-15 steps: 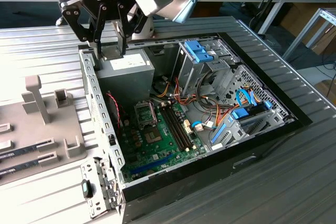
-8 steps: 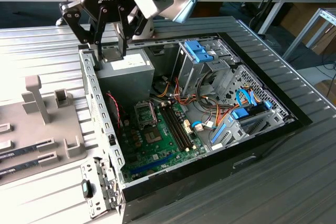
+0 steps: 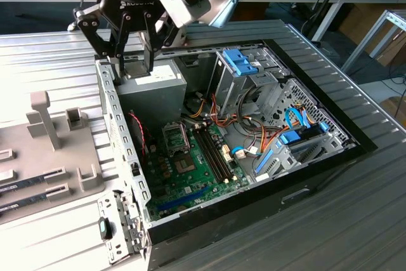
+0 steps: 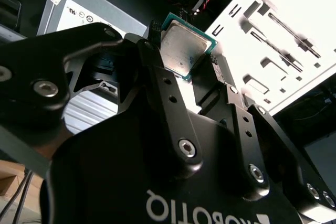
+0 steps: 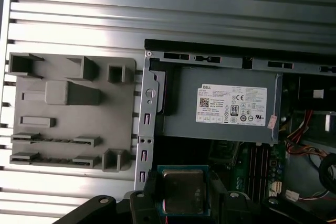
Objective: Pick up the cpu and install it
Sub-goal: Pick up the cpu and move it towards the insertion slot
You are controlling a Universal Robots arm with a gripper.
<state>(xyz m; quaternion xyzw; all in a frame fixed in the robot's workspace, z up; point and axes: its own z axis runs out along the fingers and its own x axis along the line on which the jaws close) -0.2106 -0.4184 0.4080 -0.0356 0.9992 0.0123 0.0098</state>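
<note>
The cpu (image 4: 181, 51) is a small square chip with a silvery metal top and a green rim, clamped between my gripper's (image 4: 185, 52) two black fingers. In the first wrist view the cpu (image 5: 181, 190) sits in the gripper (image 5: 182, 192) over the case's dark interior, near the grey power supply (image 5: 220, 106). In the exterior view the gripper (image 3: 132, 65) hangs above the open computer case's far corner, over the power supply (image 3: 152, 93). The black socket frame (image 3: 174, 136) lies on the green motherboard (image 3: 203, 176), lower in the case and apart from the gripper.
A grey fixture plate (image 3: 51, 150) with slots and posts lies on the ribbed metal table at the exterior view's left. Inside the case are drive cages (image 3: 244, 71), coloured cables (image 3: 254, 141) and a small dark chip (image 3: 186, 166). The case's perforated wall (image 3: 120, 150) stands upright.
</note>
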